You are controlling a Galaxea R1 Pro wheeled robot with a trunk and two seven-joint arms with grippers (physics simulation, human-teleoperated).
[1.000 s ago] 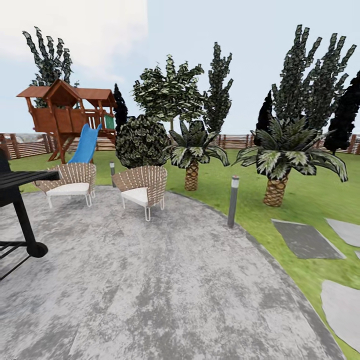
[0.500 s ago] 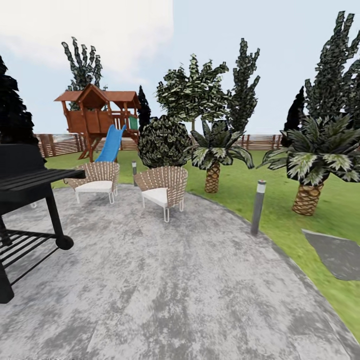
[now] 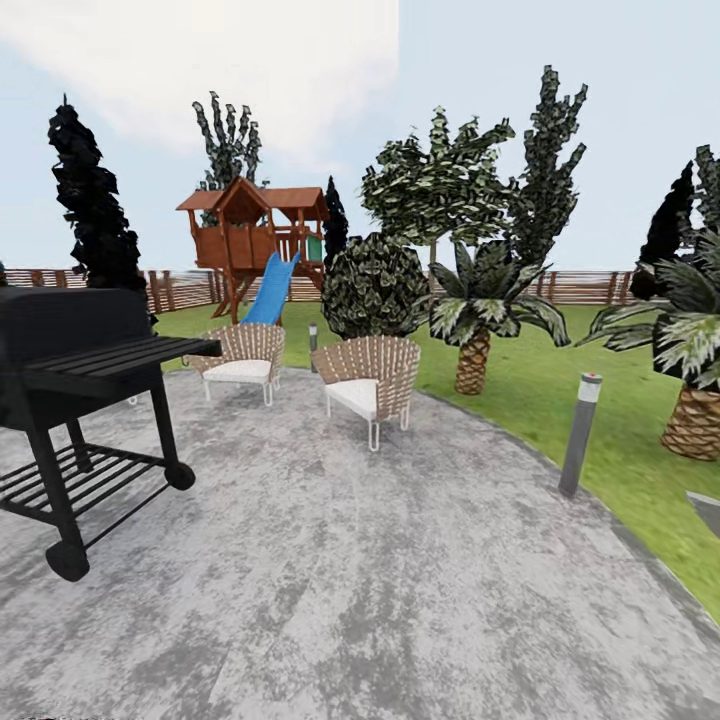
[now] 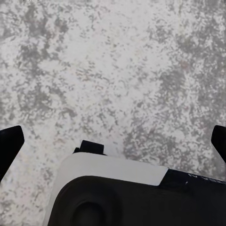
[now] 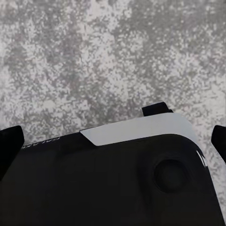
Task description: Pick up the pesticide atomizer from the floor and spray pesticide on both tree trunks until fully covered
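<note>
Black grill (image 3: 85, 350) on grey paving (image 3: 350, 580)

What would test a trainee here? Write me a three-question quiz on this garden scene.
1. True or false: the grill stands on the lawn.
2. The slide is: A red, B blue, C yellow.
3. How many wicker chairs stand on the paving?
Key: 1 false, it stands on the paving; 2 B; 3 two.
</note>
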